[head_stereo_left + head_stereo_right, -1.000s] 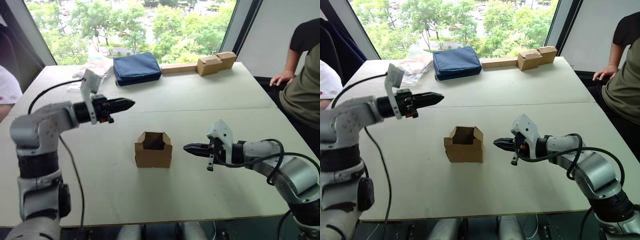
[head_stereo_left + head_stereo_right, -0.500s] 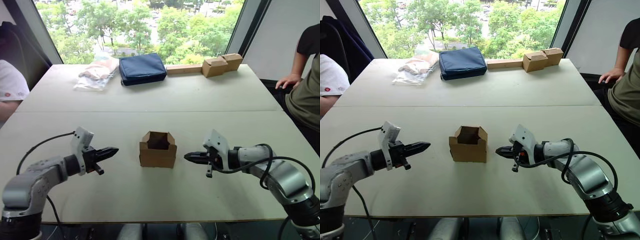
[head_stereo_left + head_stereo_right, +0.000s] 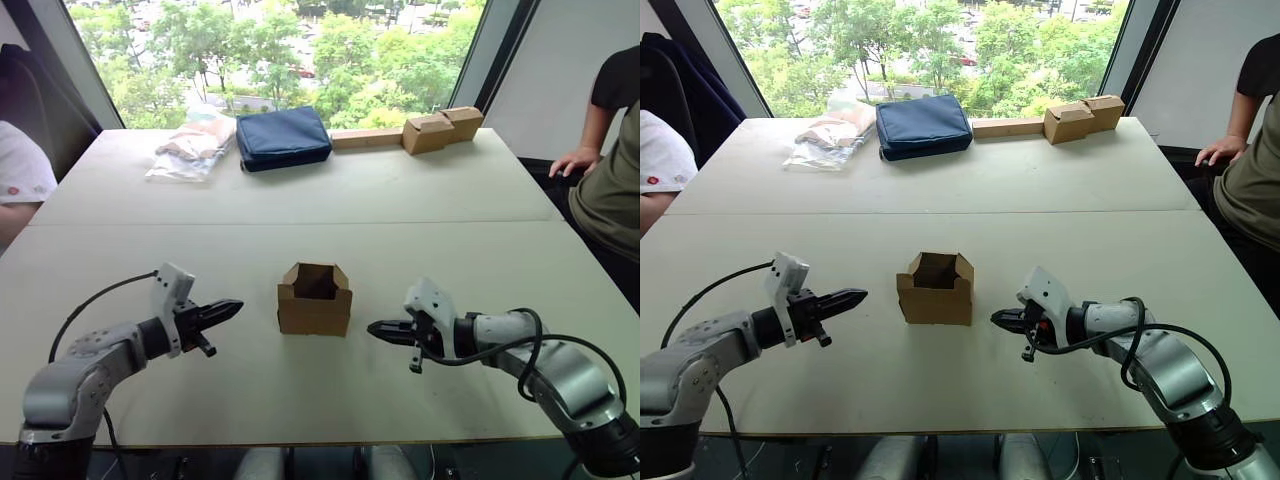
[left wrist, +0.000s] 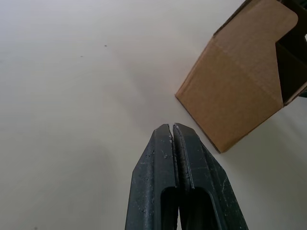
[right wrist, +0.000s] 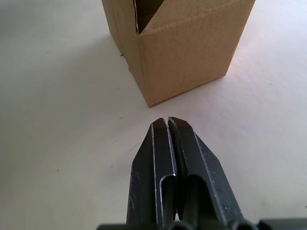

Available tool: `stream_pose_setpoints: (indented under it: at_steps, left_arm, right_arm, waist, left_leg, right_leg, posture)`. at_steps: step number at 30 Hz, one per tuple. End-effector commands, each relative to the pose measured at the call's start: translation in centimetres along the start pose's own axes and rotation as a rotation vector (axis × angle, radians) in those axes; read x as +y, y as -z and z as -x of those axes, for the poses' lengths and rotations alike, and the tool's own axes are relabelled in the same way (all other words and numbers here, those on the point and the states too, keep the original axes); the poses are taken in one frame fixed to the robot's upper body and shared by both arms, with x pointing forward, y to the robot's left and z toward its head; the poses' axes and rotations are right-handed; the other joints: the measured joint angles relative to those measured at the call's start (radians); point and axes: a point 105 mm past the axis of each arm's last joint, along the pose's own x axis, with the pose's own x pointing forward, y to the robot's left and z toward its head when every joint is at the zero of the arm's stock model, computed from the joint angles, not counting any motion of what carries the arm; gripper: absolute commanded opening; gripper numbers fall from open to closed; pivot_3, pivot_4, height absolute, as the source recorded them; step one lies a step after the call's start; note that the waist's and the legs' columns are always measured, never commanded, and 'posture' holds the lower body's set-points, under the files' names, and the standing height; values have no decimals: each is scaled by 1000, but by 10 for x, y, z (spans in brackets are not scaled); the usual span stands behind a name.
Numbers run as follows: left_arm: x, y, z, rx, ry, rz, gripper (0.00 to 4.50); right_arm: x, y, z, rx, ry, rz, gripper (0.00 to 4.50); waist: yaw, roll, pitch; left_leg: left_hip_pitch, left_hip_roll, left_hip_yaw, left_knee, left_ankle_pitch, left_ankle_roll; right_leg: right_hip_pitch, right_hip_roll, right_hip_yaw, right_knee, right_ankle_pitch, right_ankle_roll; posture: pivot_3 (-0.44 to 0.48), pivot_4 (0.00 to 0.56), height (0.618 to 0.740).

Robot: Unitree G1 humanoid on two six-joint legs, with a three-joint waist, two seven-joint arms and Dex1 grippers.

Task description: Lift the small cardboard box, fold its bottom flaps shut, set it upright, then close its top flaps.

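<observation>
Box (image 3: 315, 300) stands upright (top flaps raised) between left gripper (image 3: 232, 308) and right gripper (image 3: 375, 329), both closed.

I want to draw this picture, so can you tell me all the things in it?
small cardboard box: one, brown, table middle, top flaps up
table: one, pale
bag: one, dark blue, far side
plastic packet: one, clear, left of bag
joined boxes on a strip: tan, far right
people: two, at either table edge
left gripper: black, shut, left of box
right gripper: black, shut, right of box
</observation>
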Motion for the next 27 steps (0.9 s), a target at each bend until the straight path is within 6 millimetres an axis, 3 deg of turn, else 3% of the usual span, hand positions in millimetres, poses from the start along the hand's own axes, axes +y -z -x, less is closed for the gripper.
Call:
stream_pose_setpoints:
  at_steps: [1,11,27]
  left_arm:
    - [7,3,-5,0,-23,-9,57]
    - [-20,17,-29,48,94,-59,57]
    - [-38,25,-34,70,136,-80,57]
  right_arm:
    - [-4,-7,-4,-26,30,35,0]
    - [-10,-4,-22,-14,65,91,0]
    - [-16,-5,-29,-16,61,134,0]
  waist:
    - [0,0,0]
    - [0,0,0]
    - [-1,1,0]
  left_leg:
    - [0,0,0,0,0,0]
    - [0,0,0,0,0,0]
    - [0,0,0,0,0,0]
  right_leg:
    - [0,0,0,0,0,0]
    - [0,0,0,0,0,0]
    - [0,0,0,0,0,0]
  posture:
    - [0,150,740]
    - [0,150,740]
    - [0,150,740]
